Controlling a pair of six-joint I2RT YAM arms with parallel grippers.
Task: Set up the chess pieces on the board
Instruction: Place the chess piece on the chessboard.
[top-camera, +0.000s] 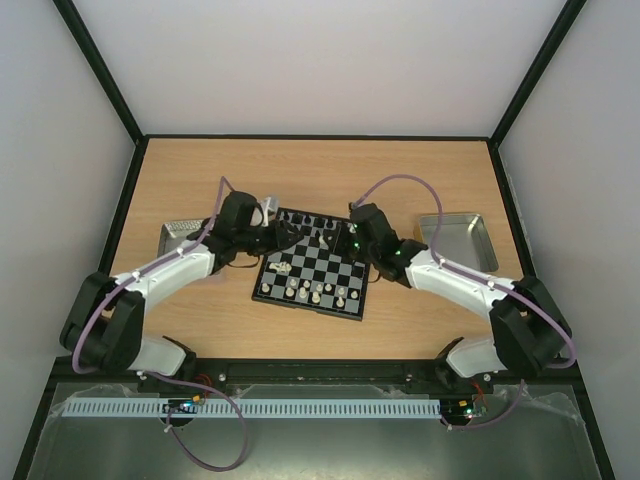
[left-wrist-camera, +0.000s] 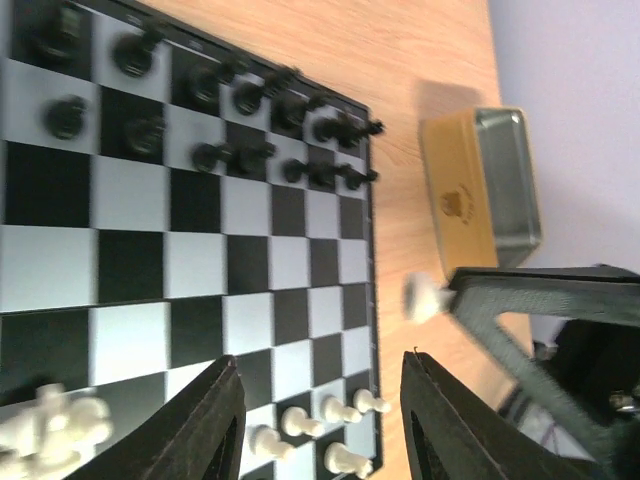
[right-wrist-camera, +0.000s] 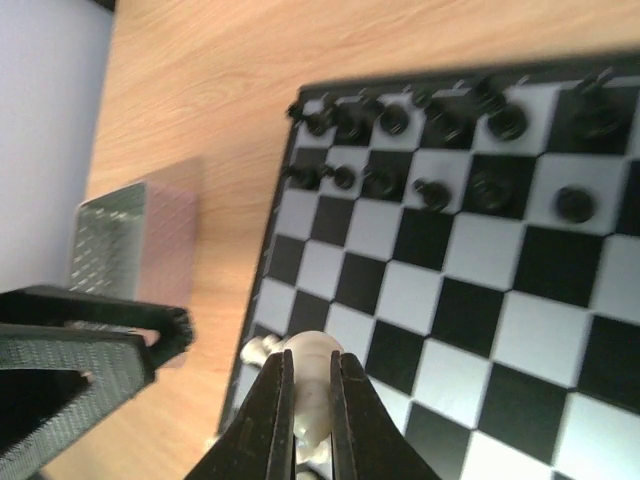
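Note:
The board (top-camera: 318, 268) lies at mid-table with black pieces (top-camera: 322, 224) on its far rows and cream-white pieces (top-camera: 312, 293) on its near rows. My right gripper (top-camera: 346, 240) hovers over the board's far right part, shut on a cream-white piece (right-wrist-camera: 312, 346) held between its fingertips (right-wrist-camera: 273, 400). That piece also shows in the left wrist view (left-wrist-camera: 420, 298). My left gripper (top-camera: 282, 233) is over the board's far left part, open and empty, with white pawns (left-wrist-camera: 340, 408) showing between its fingers (left-wrist-camera: 222, 420). Black pieces (right-wrist-camera: 440, 120) fill two rows in the right wrist view.
A shiny metal tray (top-camera: 461, 240) stands right of the board, and another (top-camera: 181, 236) stands left of it, partly under the left arm. The two grippers are close together over the board's far side. Walls enclose the table.

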